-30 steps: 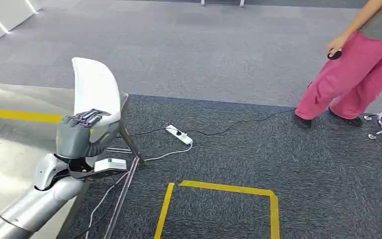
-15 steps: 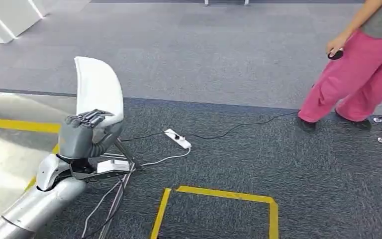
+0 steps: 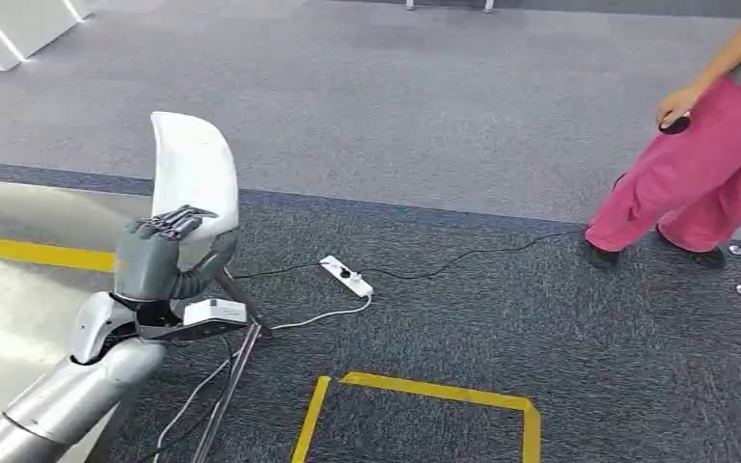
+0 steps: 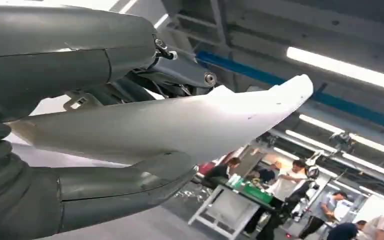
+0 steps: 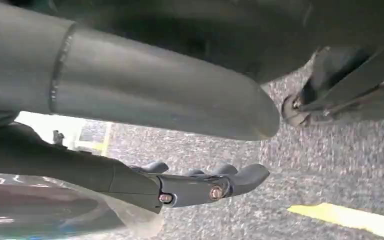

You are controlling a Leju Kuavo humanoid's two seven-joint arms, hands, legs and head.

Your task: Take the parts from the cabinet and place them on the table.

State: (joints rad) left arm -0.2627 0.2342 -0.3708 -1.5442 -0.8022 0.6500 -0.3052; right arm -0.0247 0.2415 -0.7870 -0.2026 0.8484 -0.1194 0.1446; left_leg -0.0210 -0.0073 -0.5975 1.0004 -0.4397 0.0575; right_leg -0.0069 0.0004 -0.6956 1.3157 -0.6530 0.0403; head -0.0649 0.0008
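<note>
My left hand (image 3: 154, 256) grips a white curved shell part (image 3: 193, 174) and holds it upright at the left of the head view, above the floor. In the left wrist view the same white part (image 4: 180, 125) lies across the hand (image 4: 105, 192), clamped between the thumb below and the fingers above. The right wrist view has my right hand (image 5: 200, 150) hanging over the carpet, with its fingers (image 5: 210, 187) stretched out and nothing between them and the thumb.
A white power strip (image 3: 347, 276) with cables lies on the dark carpet. A yellow tape square (image 3: 425, 391) marks the floor ahead. A person in pink trousers (image 3: 695, 174) stands at the right. Thin metal stand legs (image 3: 236, 371) run below my left hand. A glossy floor with a yellow line (image 3: 39, 254) lies left.
The whole picture has shifted a little, so the camera moved. My left hand keeps the same hold on the white part. The person has stayed in the same place.
</note>
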